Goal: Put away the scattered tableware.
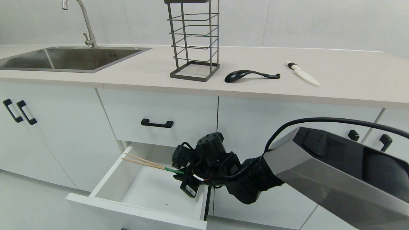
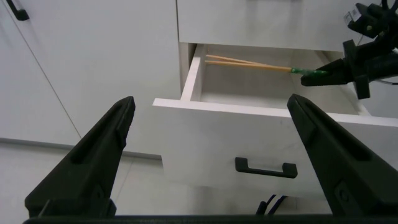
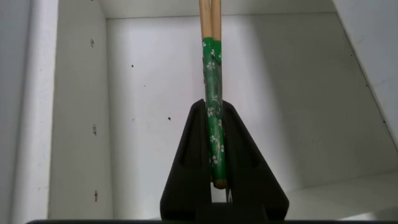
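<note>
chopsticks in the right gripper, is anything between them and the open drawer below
Nothing visible does. The right gripper holds the chopsticks by their green ends over the open drawer. Beneath them lies just the drawer's white floor with a few dark specks.

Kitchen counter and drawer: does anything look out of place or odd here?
A black spoon and a white knife lie loose on the counter, beside the wire rack. The right gripper holds chopsticks over the open drawer. Nothing looks spilled or broken.
</note>
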